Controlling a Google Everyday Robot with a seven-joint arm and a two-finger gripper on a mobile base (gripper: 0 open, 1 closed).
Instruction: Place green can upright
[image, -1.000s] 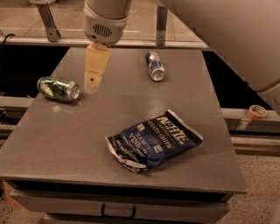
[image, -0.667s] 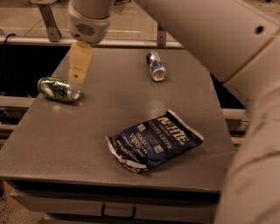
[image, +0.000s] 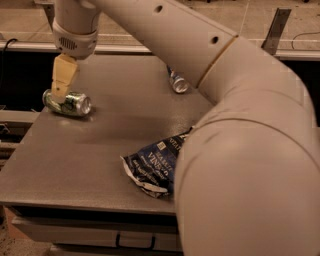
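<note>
Green can (image: 75, 104) lies on its side at my grey table's (image: 100, 145) left edge

Gripper (image: 59, 94) right over it, grip I cannot tell; two cans counting the blue can (image: 178, 82); one crisp bag (image: 150, 167)

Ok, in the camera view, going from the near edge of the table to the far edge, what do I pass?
First the chip bag → green can, lying on its side with the hand down over one end → blue-and-silver can, also on its side.
</note>
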